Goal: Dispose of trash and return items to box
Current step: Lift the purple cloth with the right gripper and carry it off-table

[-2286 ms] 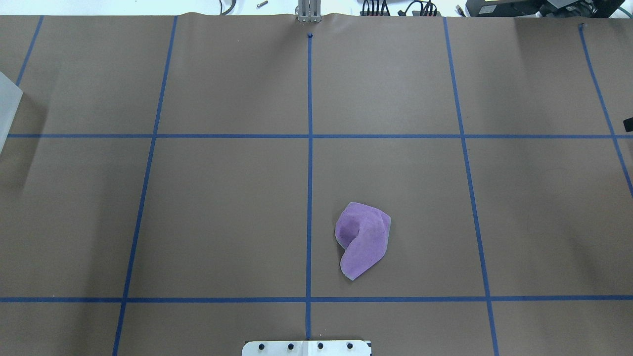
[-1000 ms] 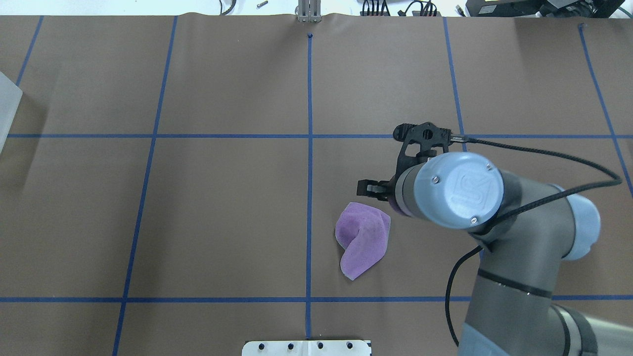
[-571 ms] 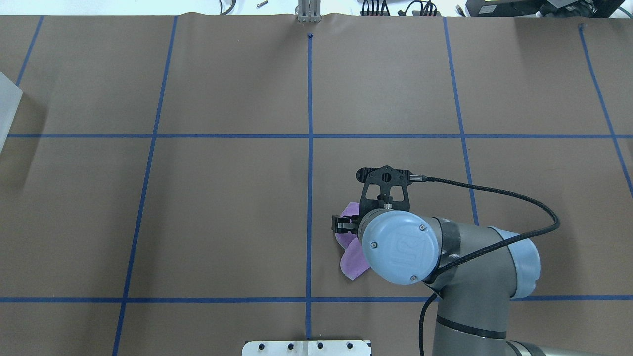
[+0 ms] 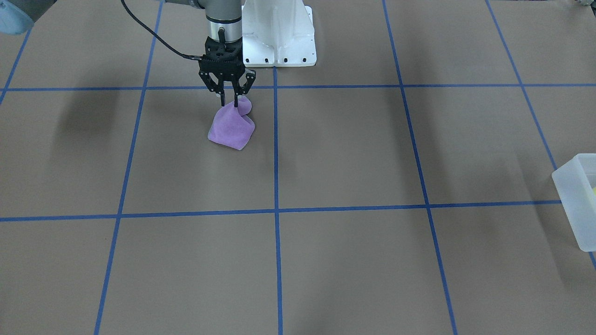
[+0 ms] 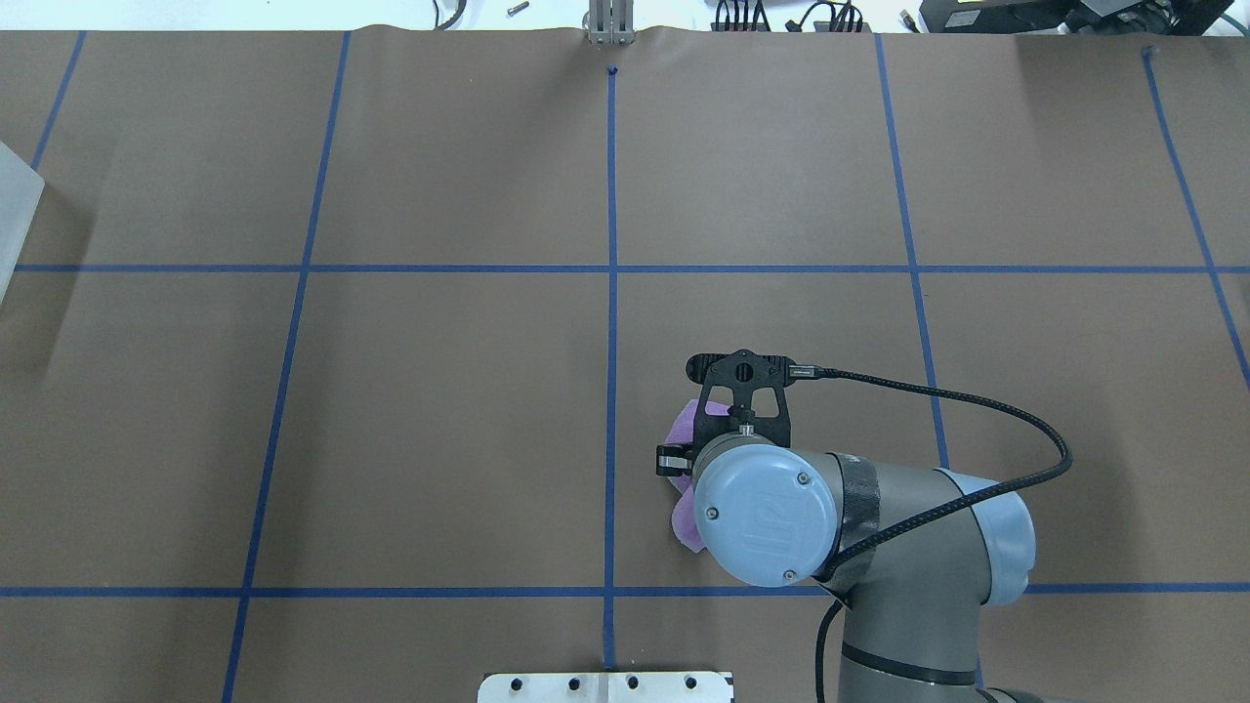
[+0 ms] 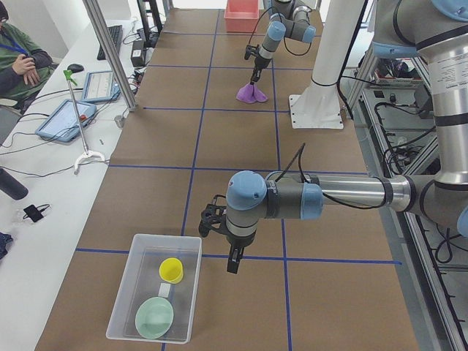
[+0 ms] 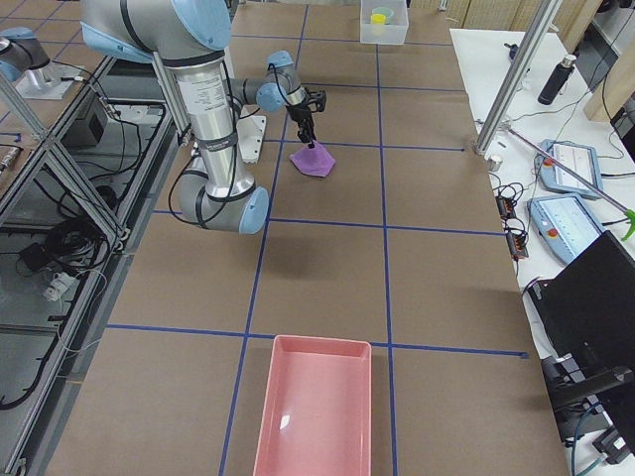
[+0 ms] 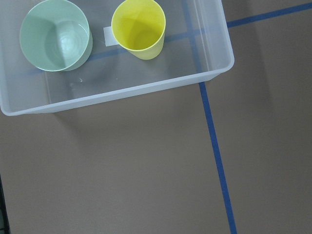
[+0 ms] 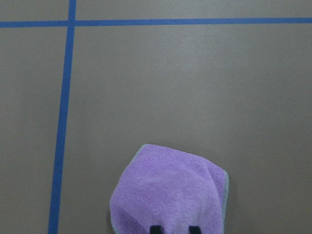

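A crumpled purple cloth [image 4: 231,129] lies on the brown table near the robot's base. My right gripper [image 4: 230,103] points straight down and is closing on the cloth's top, which rises to a peak. The wrist view shows two fingertips at the cloth's [image 9: 168,195] lower edge. The frosted box [image 8: 122,92] holds the pale-yellow cup [image 8: 139,29] and a pale-green bowl [image 8: 56,35], both upright. My left gripper [image 6: 231,262] hovers beside the box [image 6: 119,292]; I cannot tell if it is open or shut.
A pink tray [image 7: 316,412] sits at the table's end on my right. The white base plate [image 4: 279,42] is just behind the cloth. Blue tape lines grid the brown paper. Operators' tablets and cables lie on the side bench [image 6: 66,117].
The right arm came into the overhead view, moved toward the robot's base over the purple cloth, and now covers most of it. The cloth has stayed where it was.
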